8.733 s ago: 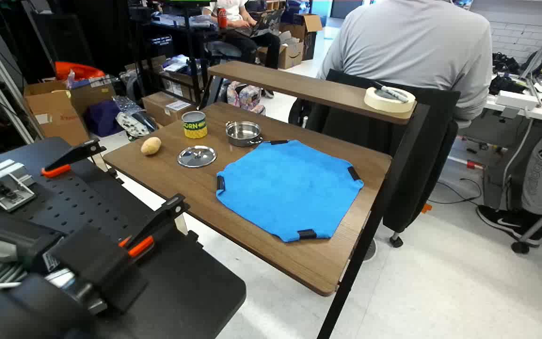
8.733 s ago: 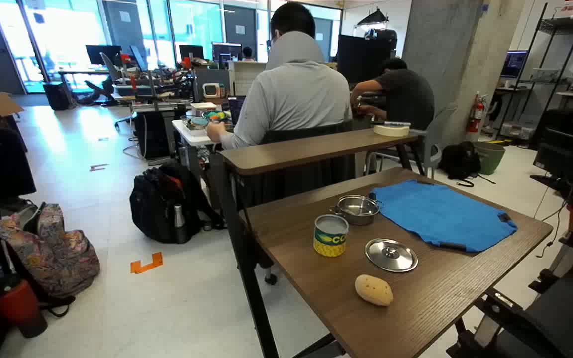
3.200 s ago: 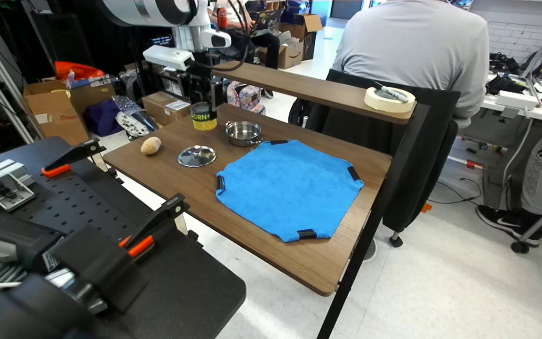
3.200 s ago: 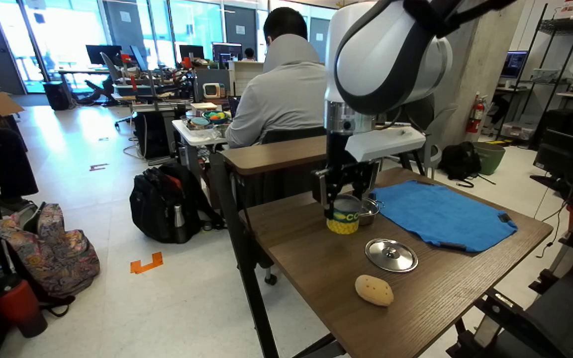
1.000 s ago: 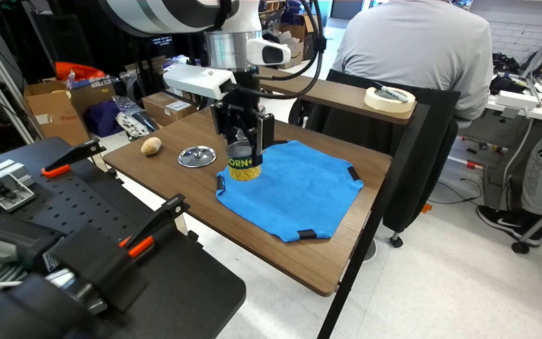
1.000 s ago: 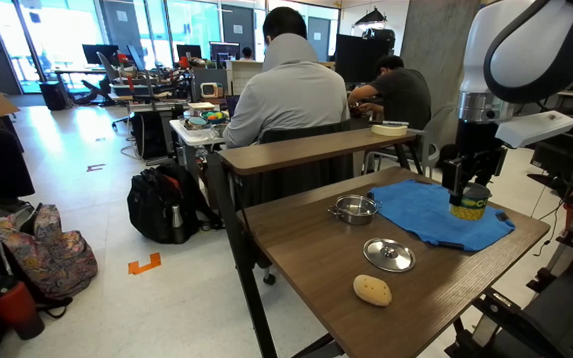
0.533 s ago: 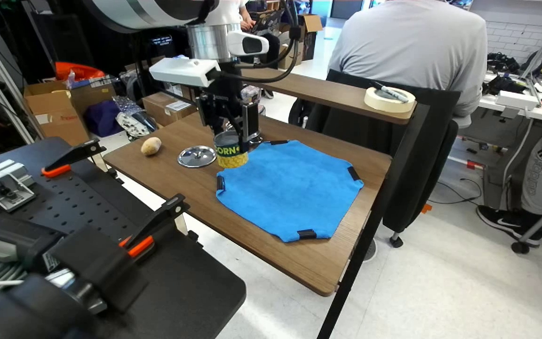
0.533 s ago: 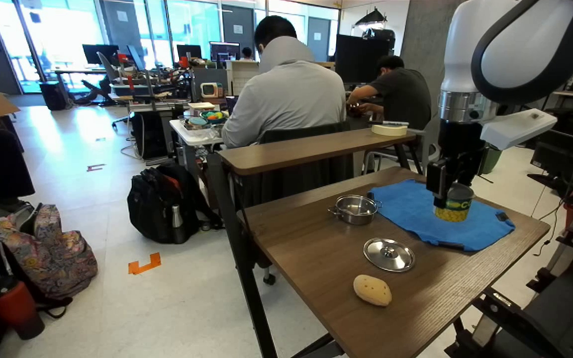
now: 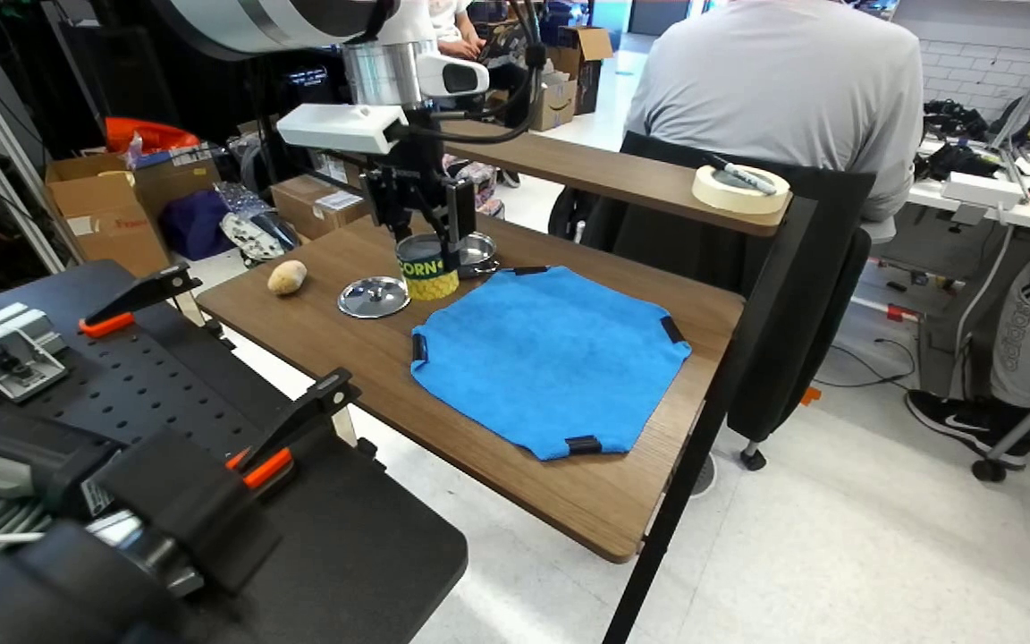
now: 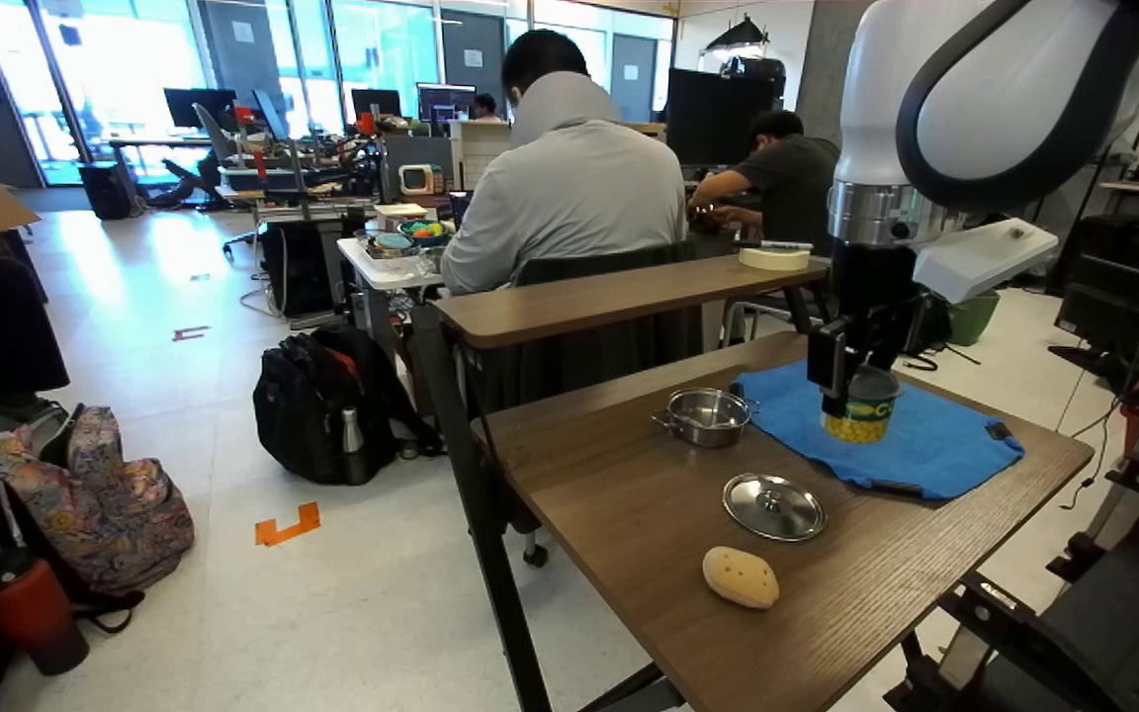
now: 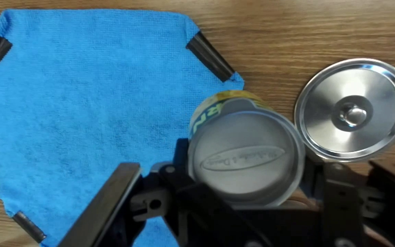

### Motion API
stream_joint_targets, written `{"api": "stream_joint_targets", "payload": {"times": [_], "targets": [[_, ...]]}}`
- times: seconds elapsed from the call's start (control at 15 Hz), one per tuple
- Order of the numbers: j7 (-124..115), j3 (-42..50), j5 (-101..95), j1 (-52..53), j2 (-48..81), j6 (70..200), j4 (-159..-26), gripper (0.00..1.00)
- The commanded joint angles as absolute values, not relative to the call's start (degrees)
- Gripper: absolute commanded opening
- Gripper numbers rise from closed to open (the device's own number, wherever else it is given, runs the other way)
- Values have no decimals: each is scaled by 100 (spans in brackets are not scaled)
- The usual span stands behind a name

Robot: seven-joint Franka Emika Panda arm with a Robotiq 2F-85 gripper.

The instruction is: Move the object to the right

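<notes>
The object is a short cylindrical can [image 9: 428, 279] with a grey lid and a yellow-green corn label. My gripper [image 9: 426, 241] is shut on it near its top, a finger on either side. In an exterior view the can [image 10: 858, 423] hangs roughly upright in front of the blue cloth; the two exterior views together put it above the table, by the cloth's edge. From the wrist view, its grey lid [image 11: 245, 164] fills the gap between the fingers [image 11: 181, 154], and the can's underside is hidden.
A shiny pot lid [image 11: 355, 109] lies close to the can. Beyond stands a metal pot [image 10: 708, 417], partly hidden behind the gripper in an exterior view. A potato [image 9: 287, 277] rests at the table's end. The blue cloth [image 9: 560, 358] spreads beneath a raised shelf [image 9: 586, 170].
Earlier the can stood on the table and my gripper took hold of it, carrying it over the cloth. Over the last second, gripper and can have moved back toward the pot and its lid.
</notes>
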State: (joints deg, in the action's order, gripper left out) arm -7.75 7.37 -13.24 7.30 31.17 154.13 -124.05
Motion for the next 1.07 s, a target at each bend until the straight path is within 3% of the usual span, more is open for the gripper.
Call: {"api": "stream_joint_targets", "payload": {"times": [0.0,1.0], "targets": [[-738,589,-1213,698,3489,15305,-11948,46],[-658,392,-977,721,4534,14955,-10765,46]]}}
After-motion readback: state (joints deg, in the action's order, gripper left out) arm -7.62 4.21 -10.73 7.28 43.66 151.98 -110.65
